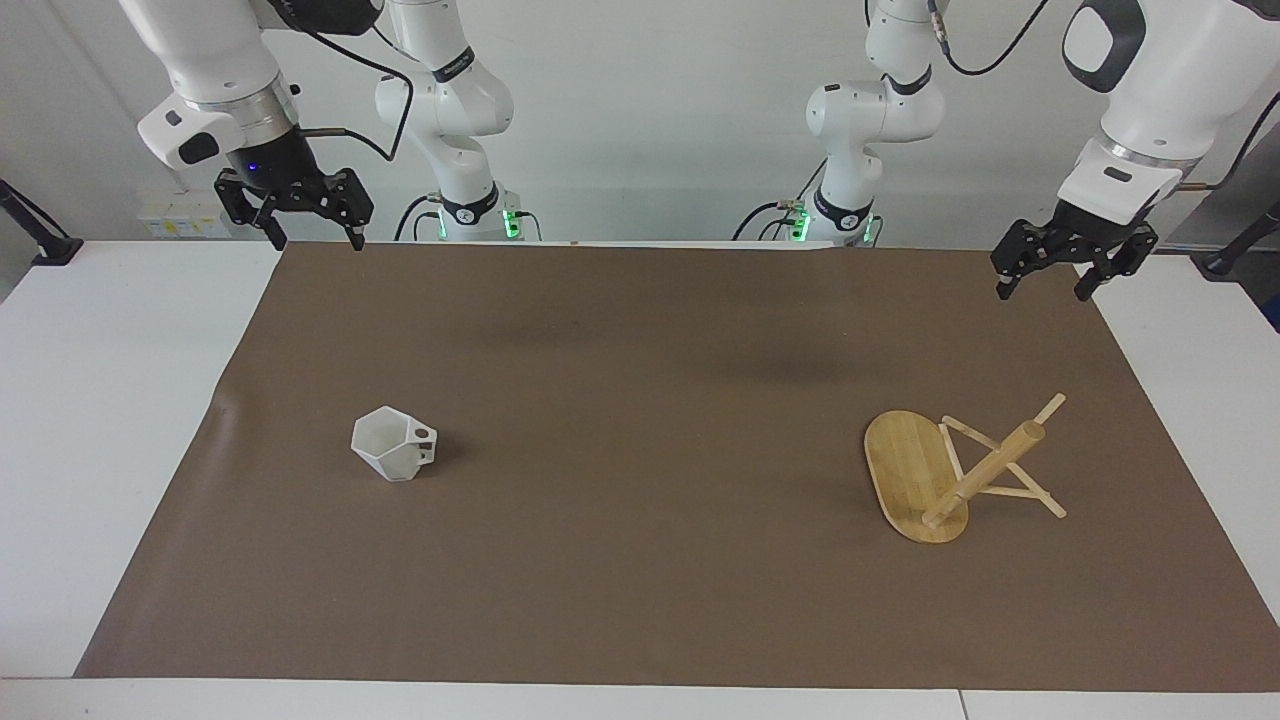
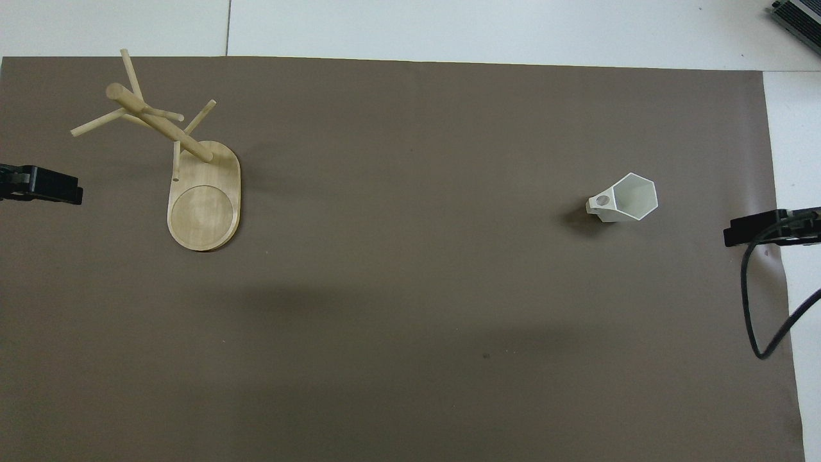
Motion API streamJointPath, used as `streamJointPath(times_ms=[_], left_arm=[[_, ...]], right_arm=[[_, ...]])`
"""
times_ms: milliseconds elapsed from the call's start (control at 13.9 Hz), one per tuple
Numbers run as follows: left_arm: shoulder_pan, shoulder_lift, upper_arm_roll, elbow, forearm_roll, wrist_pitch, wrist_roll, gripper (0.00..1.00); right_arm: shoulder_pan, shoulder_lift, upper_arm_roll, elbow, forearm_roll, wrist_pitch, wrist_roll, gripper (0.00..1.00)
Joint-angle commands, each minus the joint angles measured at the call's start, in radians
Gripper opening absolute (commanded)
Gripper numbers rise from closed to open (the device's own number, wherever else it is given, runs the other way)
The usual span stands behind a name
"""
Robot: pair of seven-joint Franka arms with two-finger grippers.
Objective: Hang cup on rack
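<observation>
The small white faceted cup with a hexagonal rim and a blocky pierced handle point(image 1: 393, 444) stands upright on the brown mat point(image 1: 640, 420) toward the right arm's end of the worktop point(image 1: 110, 400), untouched. The light bamboo mug rack with an oval base, round post and thin crossing pegs point(image 1: 960, 470) stands well apart from it, toward the left arm's end.

The right hand point(image 1: 312, 235) hangs high over the mat's right-hand edge, fingers spread and holding nothing. The left hand point(image 1: 1045, 280) hovers likewise at its own end, open and empty, waiting.

The step in hand looks to be the first reach for the cup, and the right arm is the better placed. It should probably descend straight down and pinch one flat wall at the rim, leaving the handle's round hole free for a peg. The slanted facets may slip, so the grip should sit squarely.

Nothing lies between cup and rack. The pegs jut at several angles, so the carry should arrive high.
</observation>
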Motion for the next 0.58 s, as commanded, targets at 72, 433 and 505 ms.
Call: streamJointPath(times_ms=[72, 433, 505], left_arm=[[0.004, -0.020, 0.002, -0.026, -0.004, 0.003, 0.008, 1.00], [0.004, -0.020, 0.002, -0.026, -0.004, 0.003, 0.008, 1.00], [0.004, -0.020, 0.002, -0.026, -0.004, 0.003, 0.009, 1.00]], right_arm=[[-0.002, -0.019, -0.002, -0.024, -0.008, 0.024, -0.020, 1.00], [0.000, -0.016, -0.002, -0.044, -0.005, 0.108, -0.031, 1.00], [0.000, -0.007, -0.002, -0.044, -0.003, 0.139, -0.034, 1.00]])
